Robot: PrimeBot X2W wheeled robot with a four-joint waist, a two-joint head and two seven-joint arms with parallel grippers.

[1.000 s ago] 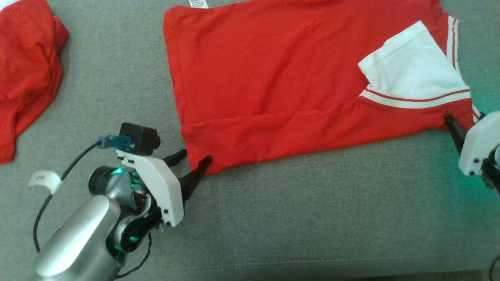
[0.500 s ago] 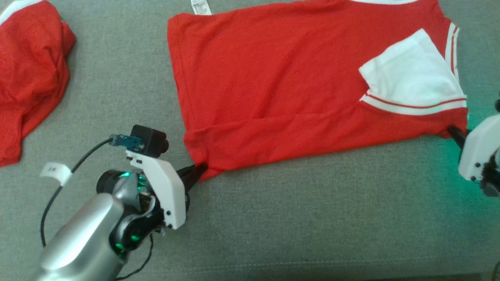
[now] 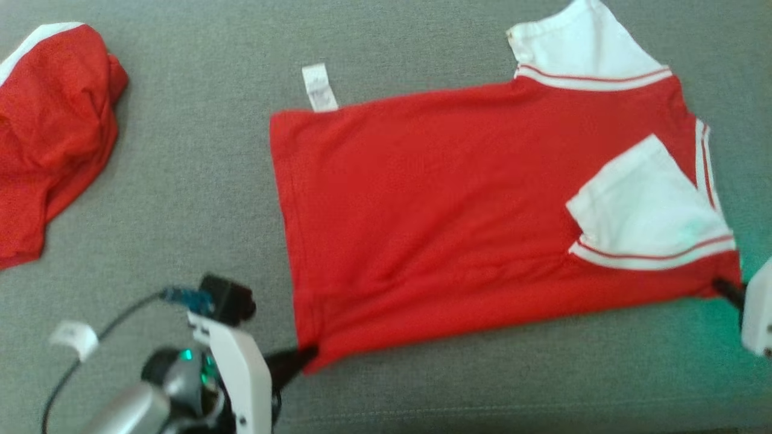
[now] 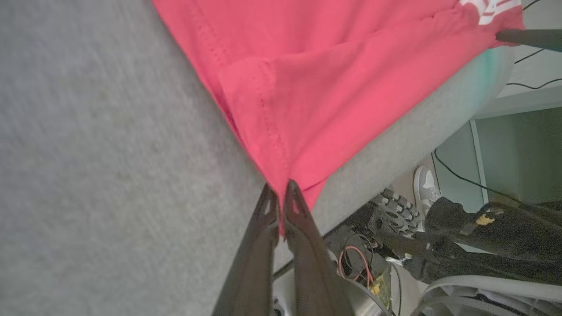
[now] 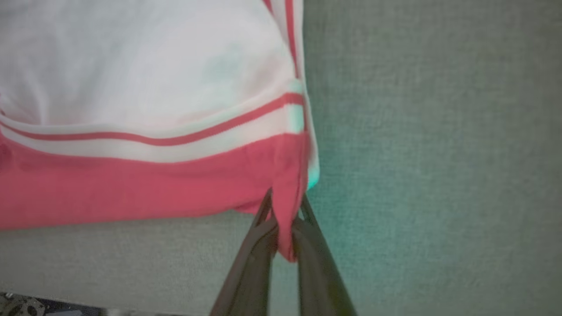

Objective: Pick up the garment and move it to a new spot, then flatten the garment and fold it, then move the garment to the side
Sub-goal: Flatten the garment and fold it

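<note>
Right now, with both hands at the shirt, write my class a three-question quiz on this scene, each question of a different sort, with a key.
1. True or false: the left hand is shut on a corner of the red T-shirt.
2. Choose one: in the head view, what lies on the grey surface to the left of the shirt? A, a crumpled red garment; B, a blue towel; C, a cardboard box.
3. Fill the gap: the right hand pinches the shirt's corner near the folded-in ___ sleeve.

Key: 1 true; 2 A; 3 white.
</note>
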